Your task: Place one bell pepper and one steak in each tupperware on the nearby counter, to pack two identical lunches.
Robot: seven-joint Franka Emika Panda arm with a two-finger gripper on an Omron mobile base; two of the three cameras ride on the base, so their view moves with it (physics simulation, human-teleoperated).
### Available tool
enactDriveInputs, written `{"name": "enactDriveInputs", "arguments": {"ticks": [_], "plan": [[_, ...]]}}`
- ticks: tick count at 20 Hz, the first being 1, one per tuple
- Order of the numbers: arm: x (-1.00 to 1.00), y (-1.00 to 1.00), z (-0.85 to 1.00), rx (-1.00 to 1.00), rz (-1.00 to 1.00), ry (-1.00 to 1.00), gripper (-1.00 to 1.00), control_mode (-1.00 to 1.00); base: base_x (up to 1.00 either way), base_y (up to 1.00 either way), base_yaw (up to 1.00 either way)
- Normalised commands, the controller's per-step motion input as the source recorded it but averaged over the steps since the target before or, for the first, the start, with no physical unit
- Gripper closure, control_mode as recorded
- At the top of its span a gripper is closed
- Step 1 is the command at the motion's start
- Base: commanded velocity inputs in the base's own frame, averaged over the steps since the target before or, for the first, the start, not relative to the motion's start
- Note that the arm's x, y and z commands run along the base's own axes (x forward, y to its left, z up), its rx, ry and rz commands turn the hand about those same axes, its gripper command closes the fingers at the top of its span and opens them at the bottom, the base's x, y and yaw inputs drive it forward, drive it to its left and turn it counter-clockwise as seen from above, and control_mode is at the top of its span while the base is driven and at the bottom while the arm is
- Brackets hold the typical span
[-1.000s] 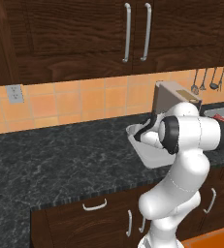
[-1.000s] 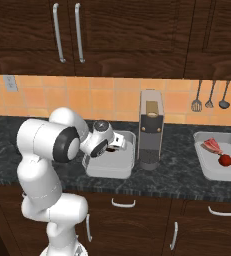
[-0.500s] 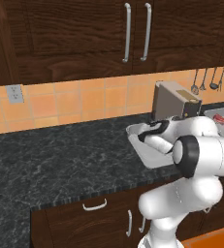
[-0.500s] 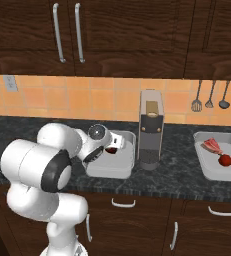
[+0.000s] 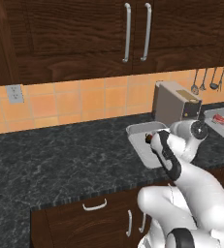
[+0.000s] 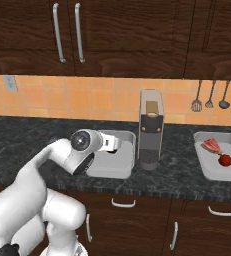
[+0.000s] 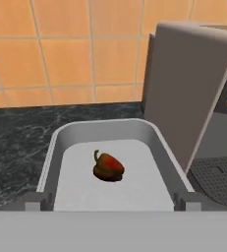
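Rendered home kitchen. Dark wood cabinets (image 5: 84,34), orange tile backsplash (image 6: 102,100), black marbled tabletop (image 5: 60,160). Coffee machine (image 6: 151,130); utensils (image 6: 214,97) hang on the wall.

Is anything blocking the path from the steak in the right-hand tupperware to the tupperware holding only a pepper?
Yes. The coffee machine stands on the counter between the tupperware with the steak and the one holding only a bell pepper, so a carry must go around or over it.

The counter (image 6: 32,140) is black stone with grey marbling, running below an orange tiled wall and above dark wood cabinets. Directly on it sit a tupperware (image 6: 127,170) near the middle, a grey coffee machine (image 6: 150,131) just beside that container's right edge, and a second tupperware (image 6: 207,167) well apart to the right.
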Motion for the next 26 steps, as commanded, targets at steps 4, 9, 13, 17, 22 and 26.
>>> {"name": "enactDriveInputs", "arguments": {"ticks": [4,9,13,17,22,26], "plan": [[-1.0,0.08,0.51,-0.05,0.0,0.04,-1.0,-1.0,0.0,0.0,0.0],[-1.0,0.19,0.03,-0.1,0.02,0.0,-1.0,-1.0,0.0,0.0,0.0],[-1.0,0.19,0.0,-0.11,0.04,0.0,-1.0,-1.0,0.0,0.0,0.0],[-0.24,0.01,0.0,-0.03,0.01,0.0,-1.0,1.0,-0.69,0.0,0.0],[0.0,0.0,0.0,0.0,0.0,0.0,-1.0,1.0,-0.83,0.11,0.0],[0.0,0.0,0.0,0.0,0.0,0.0,-1.0,1.0,-0.31,-0.51,-0.14]]}}
